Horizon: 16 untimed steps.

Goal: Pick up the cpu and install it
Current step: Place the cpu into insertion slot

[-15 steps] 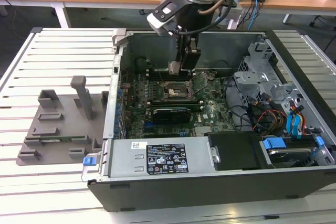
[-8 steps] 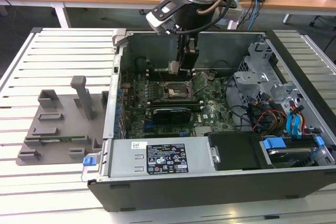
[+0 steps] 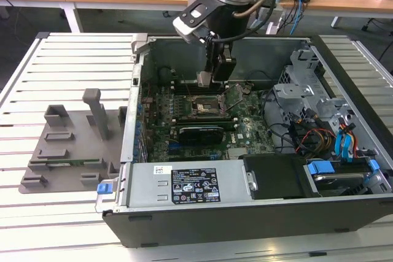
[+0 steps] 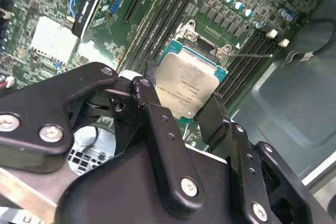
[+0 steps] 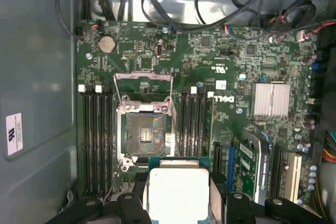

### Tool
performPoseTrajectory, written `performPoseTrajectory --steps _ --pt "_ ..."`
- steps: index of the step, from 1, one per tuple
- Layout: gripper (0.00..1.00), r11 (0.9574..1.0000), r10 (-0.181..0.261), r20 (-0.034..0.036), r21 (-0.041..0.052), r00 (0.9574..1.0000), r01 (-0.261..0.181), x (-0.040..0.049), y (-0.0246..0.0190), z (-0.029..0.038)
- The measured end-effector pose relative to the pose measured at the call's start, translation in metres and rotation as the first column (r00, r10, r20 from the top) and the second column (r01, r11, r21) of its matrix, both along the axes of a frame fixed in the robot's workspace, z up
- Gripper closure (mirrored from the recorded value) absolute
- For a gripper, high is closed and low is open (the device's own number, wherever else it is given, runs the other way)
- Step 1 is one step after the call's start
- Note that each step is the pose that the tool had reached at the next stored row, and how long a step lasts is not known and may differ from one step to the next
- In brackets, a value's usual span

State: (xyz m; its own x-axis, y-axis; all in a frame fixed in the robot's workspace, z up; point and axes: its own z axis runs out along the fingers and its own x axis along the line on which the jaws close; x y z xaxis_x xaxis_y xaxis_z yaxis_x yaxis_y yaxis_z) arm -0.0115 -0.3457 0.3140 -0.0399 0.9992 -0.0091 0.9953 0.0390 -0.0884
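In the exterior view the computer case (image 3: 245, 225), its black near wall closest, lies open on a slatted table (image 3: 67, 53). A silver power supply (image 3: 184, 183) runs along its near edge. A grey plastic fixture plate (image 3: 61, 145) with upright posts sits beside the case's wall on the exterior view's left. Over the far part of the green motherboard (image 3: 245, 130) the gripper (image 3: 207, 79) hangs, clamped on the cpu (image 3: 203, 80), just above the socket (image 3: 202, 107) and apart from it.

In the second wrist view black metal fingers (image 4: 157, 124) pinch two opposite edges of the cpu. It is flat and near square with no clear long axis. Its matte silver lid faces up above a teal rim, parallel to the board.

In the first wrist view the cpu hangs beside the dark socket. The socket's metal frame (image 5: 143, 85) stands open between rows of memory slots (image 5: 97, 129).
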Motion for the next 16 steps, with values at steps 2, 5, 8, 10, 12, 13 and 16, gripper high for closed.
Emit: performPoseTrajectory --steps 2,5,8,10,12,13,16 --pt "0.45 0.9999 0.001 0.0 0.0108 1.0 -0.001 0.0 0.0 0.0" --pt "0.45 0.9999 0.001 0.0222 0.0107 0.9998 -0.001 0.0 -0.0001 -0.0001" --pt "0.45 0.9999 0.001 0.0971 0.011 0.9953 -0.002 -0.0008 0.0 -0.0005" --pt "0.45 0.9999 0.001 0.1007 0.0108 0.9949 -0.002 -0.0008 0.0 -0.0004" --pt "0.45 0.9999 0.001 0.1012 0.0105 0.9949 -0.002 -0.0008 0.0 -0.0004" --pt "0.45 0.9999 0.001 0.1012 0.0104 0.9949 -0.002 -0.0008 0.0 -0.0005" --pt "0.45 0.9999 0.001 0.1013 0.0108 0.9949 -0.002 -0.0008 0.0 -0.0029"
